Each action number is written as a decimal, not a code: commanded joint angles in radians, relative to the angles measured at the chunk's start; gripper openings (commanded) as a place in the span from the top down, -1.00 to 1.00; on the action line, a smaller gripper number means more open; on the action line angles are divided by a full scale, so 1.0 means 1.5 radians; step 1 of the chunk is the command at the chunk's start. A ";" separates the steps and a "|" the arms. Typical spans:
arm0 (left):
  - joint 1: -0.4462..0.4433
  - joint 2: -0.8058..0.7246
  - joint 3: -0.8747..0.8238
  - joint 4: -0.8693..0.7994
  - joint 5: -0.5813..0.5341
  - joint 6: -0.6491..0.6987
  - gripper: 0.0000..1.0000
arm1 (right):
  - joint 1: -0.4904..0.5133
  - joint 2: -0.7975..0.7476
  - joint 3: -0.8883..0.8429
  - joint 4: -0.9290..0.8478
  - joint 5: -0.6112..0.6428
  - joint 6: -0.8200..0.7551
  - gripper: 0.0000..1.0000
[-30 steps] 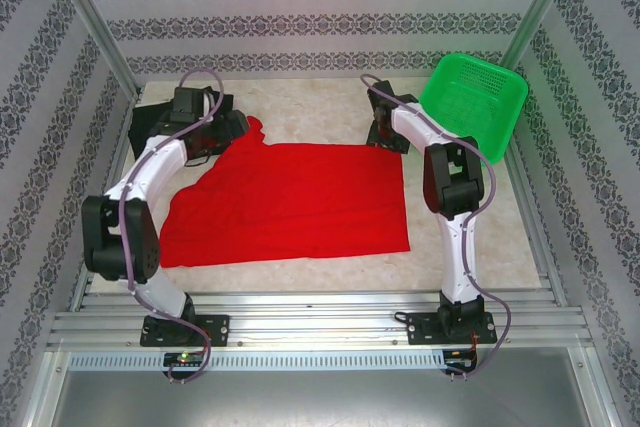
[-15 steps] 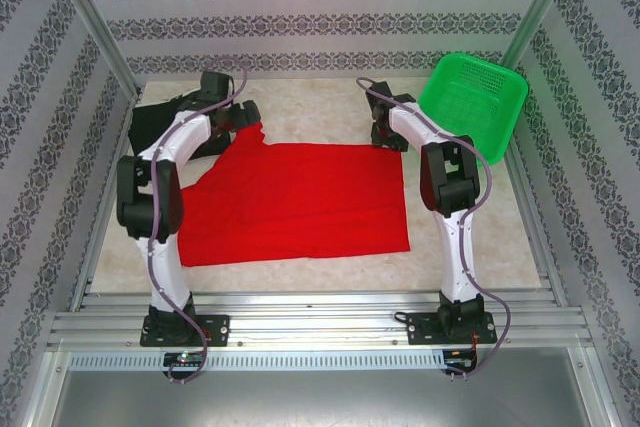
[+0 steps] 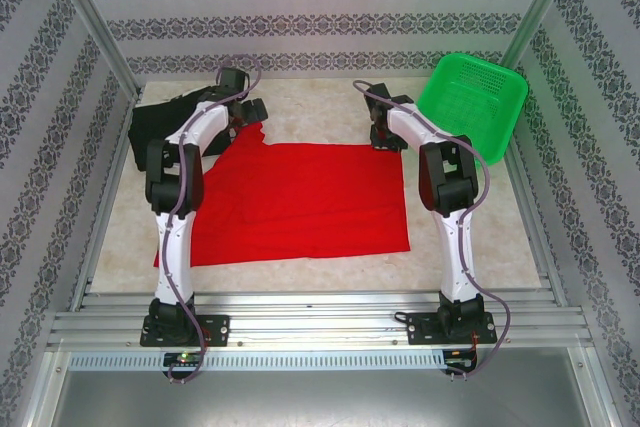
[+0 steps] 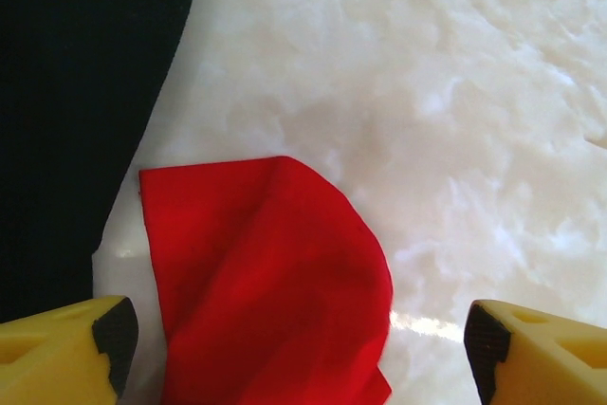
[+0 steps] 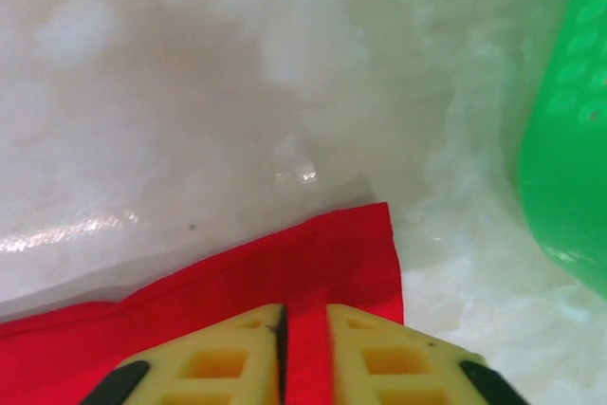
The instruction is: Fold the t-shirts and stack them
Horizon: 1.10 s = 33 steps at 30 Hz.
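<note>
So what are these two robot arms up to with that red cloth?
They are working on a red t-shirt spread out on the table. The right gripper is closing on its far right corner, while the left gripper hangs open over the far left corner, beside a black t-shirt. A green basket sits at the far right.

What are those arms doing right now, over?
Right gripper closing on corner of red cloth shirt. Left gripper open above its sleeve. Black shirt alongside, nothing blocking.

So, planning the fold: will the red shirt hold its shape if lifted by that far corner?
Probably not: the red t-shirt lies thin and creased, so it should droop. Likely light, and may slide on the glossy table.
</note>
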State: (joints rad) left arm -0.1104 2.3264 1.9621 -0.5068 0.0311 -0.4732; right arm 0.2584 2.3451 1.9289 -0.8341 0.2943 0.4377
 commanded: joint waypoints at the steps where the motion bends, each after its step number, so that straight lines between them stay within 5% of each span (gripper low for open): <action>1: -0.005 0.019 0.027 -0.013 -0.038 -0.028 -0.78 | 0.013 0.011 -0.004 0.004 -0.008 -0.006 0.70; 15: 0.013 0.126 0.191 -0.136 -0.138 -0.109 -0.55 | 0.018 -0.007 -0.028 0.010 -0.029 0.003 0.95; 33: 0.026 0.202 0.281 -0.189 -0.132 -0.129 -0.16 | 0.027 -0.015 -0.040 0.003 -0.036 -0.002 1.00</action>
State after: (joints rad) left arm -0.0883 2.6015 2.3405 -0.7097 -0.1432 -0.6434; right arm 0.2863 2.3436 1.8977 -0.8089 0.2604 0.4377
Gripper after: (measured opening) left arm 0.586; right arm 0.051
